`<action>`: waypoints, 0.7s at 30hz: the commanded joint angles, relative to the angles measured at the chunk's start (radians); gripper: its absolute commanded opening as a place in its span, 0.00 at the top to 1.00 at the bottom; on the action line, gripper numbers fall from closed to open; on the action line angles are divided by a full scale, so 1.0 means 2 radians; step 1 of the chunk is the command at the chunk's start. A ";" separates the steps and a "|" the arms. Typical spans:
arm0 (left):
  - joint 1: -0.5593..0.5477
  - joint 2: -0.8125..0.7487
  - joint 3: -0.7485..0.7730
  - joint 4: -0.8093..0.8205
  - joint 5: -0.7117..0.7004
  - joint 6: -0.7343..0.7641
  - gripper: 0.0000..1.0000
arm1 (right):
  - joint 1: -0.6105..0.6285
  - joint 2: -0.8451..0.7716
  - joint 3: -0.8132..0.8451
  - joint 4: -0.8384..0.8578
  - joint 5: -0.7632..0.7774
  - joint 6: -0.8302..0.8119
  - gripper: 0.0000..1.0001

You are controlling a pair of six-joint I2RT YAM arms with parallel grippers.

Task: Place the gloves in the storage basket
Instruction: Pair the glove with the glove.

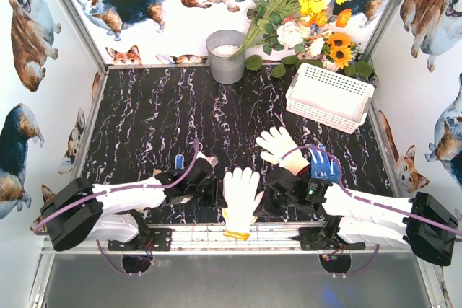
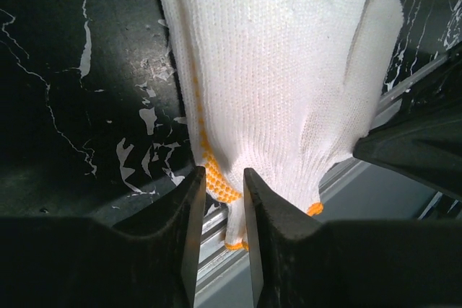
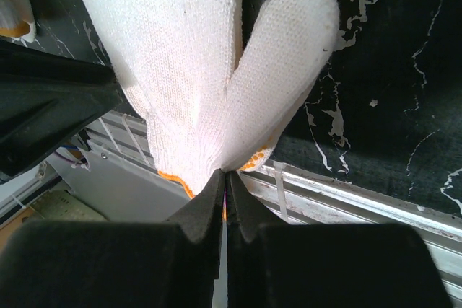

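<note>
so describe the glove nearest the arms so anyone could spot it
On the black marbled table, look at the middle of the near edge. The white knit glove lies flat there; unlike the cream glove and blue dotted glove further right, its yellow cuff hangs over the edge.

No readable text, no labels, no brands, numbers or signs on anything

White knit glove (image 1: 241, 196), orange-yellow cuff: flat, palm spread, fingers pointing away, well short and left of the storage basket (image 1: 330, 97). Cream glove (image 1: 280, 146) closer to the basket; blue dotted glove (image 1: 325, 166) beside it. Basket white, slotted, upright, set askew.
</note>
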 commanded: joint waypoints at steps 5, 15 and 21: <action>0.004 0.015 0.011 0.013 -0.012 0.008 0.84 | -0.001 -0.003 -0.001 0.027 -0.001 -0.001 1.00; 0.006 0.025 0.020 0.024 -0.007 0.017 0.86 | -0.001 -0.003 -0.005 0.031 -0.001 0.001 1.00; 0.006 0.034 0.022 0.031 0.001 0.018 0.86 | -0.001 0.000 -0.006 0.033 -0.002 0.001 1.00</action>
